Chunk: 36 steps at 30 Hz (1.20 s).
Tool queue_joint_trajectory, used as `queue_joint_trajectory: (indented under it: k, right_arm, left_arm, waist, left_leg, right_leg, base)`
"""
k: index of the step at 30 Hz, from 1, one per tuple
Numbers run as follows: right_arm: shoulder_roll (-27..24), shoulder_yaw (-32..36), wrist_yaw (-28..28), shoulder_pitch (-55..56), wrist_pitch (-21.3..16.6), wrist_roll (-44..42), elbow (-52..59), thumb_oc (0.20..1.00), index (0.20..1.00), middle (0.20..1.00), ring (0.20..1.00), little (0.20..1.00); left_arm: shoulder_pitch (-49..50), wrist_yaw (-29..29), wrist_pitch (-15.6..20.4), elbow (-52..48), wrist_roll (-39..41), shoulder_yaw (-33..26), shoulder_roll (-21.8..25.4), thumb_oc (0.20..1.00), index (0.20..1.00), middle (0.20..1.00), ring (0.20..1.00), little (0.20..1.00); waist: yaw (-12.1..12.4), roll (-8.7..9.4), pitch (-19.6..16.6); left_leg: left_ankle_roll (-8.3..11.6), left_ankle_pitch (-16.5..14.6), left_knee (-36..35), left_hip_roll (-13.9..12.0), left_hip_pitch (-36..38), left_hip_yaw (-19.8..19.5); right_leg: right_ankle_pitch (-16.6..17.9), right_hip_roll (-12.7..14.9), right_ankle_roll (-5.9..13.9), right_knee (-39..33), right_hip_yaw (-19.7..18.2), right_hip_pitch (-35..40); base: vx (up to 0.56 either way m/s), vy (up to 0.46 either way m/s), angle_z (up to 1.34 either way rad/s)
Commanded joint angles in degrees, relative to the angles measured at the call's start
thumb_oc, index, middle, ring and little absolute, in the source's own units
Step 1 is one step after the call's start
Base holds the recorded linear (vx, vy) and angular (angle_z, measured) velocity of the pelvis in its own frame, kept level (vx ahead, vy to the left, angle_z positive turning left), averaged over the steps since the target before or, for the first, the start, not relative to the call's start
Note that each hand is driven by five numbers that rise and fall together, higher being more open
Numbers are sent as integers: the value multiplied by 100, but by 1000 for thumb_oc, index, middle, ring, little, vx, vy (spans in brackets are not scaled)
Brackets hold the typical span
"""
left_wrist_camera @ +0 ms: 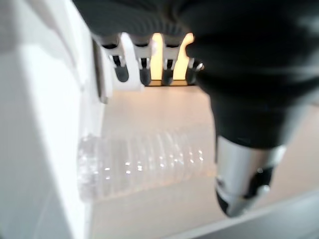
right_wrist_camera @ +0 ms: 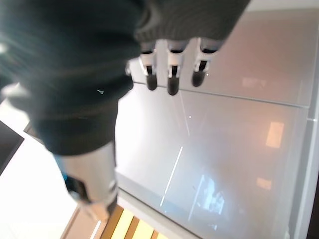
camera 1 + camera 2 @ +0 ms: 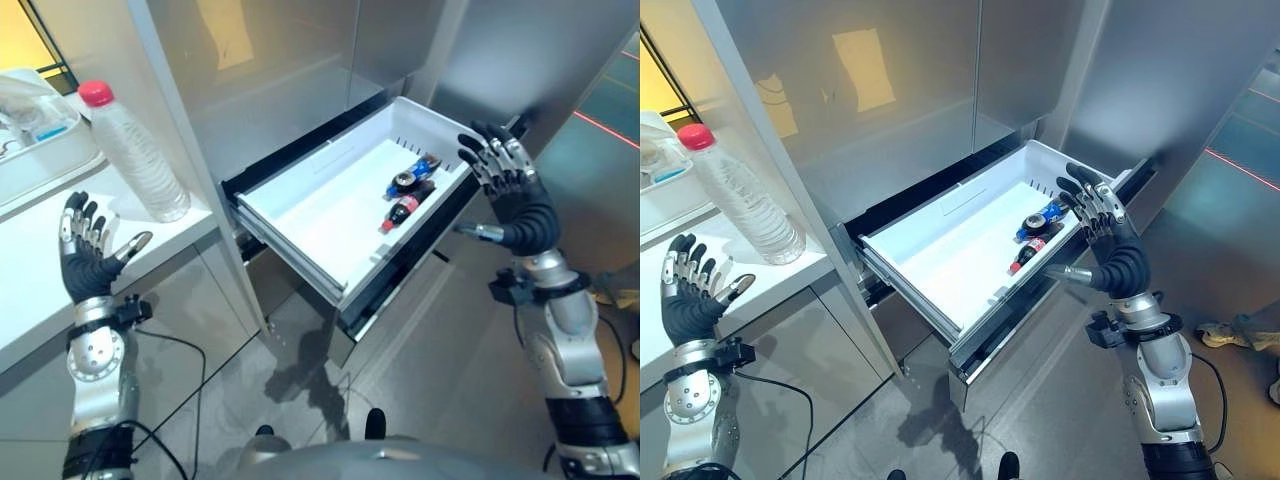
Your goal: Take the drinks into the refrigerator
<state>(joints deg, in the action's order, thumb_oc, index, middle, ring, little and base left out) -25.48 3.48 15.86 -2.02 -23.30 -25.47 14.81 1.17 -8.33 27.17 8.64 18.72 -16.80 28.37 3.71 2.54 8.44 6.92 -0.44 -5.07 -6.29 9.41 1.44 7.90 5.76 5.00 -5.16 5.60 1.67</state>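
1. The refrigerator point(image 3: 300, 70) stands ahead with its white drawer point(image 3: 330, 200) pulled out. 2 small drinks lie on their sides in the drawer's right part: a dark bottle with a blue label point(image 3: 412, 176) and, just near of it, a dark bottle with a red cap point(image 3: 403, 211).
2. A clear water bottle point(image 3: 140, 155) with a red cap stands upright on the white surface point(image 3: 40, 270) at the left, its long axis vertical. This looks like the drink not yet stowed.
3. The left hand point(image 3: 88, 250) hovers above the surface with fingers spread apart, holding nothing. The bottle lies just far and right of it, so the left hand is clearly the nearer one.
4. The right hand point(image 3: 505, 170) is raised by the drawer's right end, fingers apart and empty, well apart from the water bottle.
5. The likely next move is a side grasp by the left hand around the bottle's upright body.
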Motion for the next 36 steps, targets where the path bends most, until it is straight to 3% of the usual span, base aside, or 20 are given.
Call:
queue_joint_trajectory:
  k: [1, 8, 13, 21, 36]
  right_arm:
    - [-221, 83, 62, -272, -91, -344, 539, 1000, 1000, 1000, 1000, 1000]
    - [-352, -135, 193, -327, 67, -504, 554, 1000, 1000, 1000, 1000, 1000]
    - [-364, -179, 199, -293, 91, -541, 586, 1000, 1000, 1000, 1000, 1000]
    - [-320, -175, 194, -281, 100, -617, 735, 1000, 1000, 1000, 1000, 1000]
    - [-176, -157, 237, -189, 99, -570, 810, 1000, 1000, 1000, 1000, 1000]
  left_arm:
    - [-679, 115, 139, 354, -151, 82, 472, 1000, 1000, 1000, 1000, 1000]
    - [-1561, 282, -65, 919, 202, 470, 1149, 1000, 1000, 1000, 1000, 1000]
    - [-2024, 344, -185, 1471, 403, 776, 1270, 1000, 1000, 1000, 1000, 1000]
    - [-2255, 653, -432, 2103, 834, 1169, 987, 1000, 1000, 1000, 1000, 1000]
    - [-1628, 861, -588, 2591, 864, 1079, 391, 1000, 1000, 1000, 1000, 1000]
  waist:
    - [-63, -107, 50]
    - [-232, -152, -6]
    - [-309, -169, -22]
    - [-443, -163, 5]
    - [-456, -124, 7]
  left_leg:
    - [-567, -392, 12, 404, 13, -66]
    - [-548, -427, 7, 400, 88, 27]
    - [-537, -437, 7, 392, 119, 59]
    - [-543, -431, 7, 385, 128, 187]
    - [-561, -479, 7, 376, 168, 312]
  right_leg:
    - [-886, -198, -10, 817, 250, 201]
    - [-880, -229, 4, 796, 173, 233]
    - [-874, -245, 7, 781, 133, 253]
    - [-827, -278, 25, 801, -5, 177]
    - [-802, -334, 15, 775, -135, 136]
  base:
    - [-11, 15, -10]
    - [36, 5, -6]
    - [12, -1, -7]
    - [0, 0, 0]
    - [3, 2, -7]
